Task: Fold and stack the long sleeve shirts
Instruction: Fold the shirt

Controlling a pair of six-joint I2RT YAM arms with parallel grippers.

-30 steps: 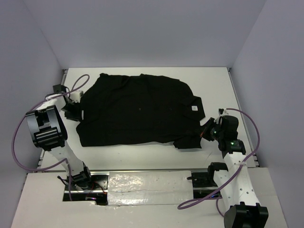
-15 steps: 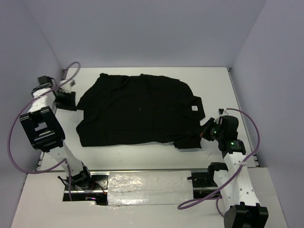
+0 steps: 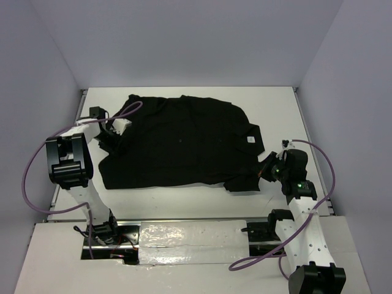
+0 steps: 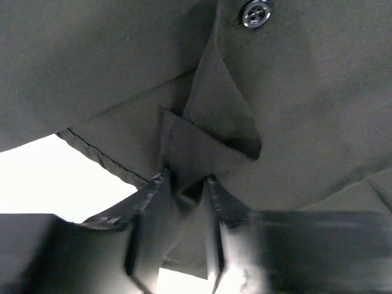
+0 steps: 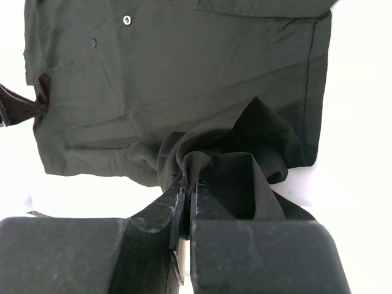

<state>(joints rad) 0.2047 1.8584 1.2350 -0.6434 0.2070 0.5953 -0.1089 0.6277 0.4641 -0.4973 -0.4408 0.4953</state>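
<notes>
Your left gripper [image 4: 184, 195] is closing on the black shirt [image 3: 184, 144] near the counter [image 3: 278, 104] left edge and your right gripper [image 5: 188, 187] clamps it near the right edge.

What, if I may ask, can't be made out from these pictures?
- Label text: top view, too small.
- Left tool grip: left wrist view, fingers blurred; cloth sits between them, but whether it is clamped is unclear.
- Left tool outline: top view, black against the black shirt.
- Cloth under the right tool: right wrist view, hidden by the tool, which is shut on a fold.
</notes>
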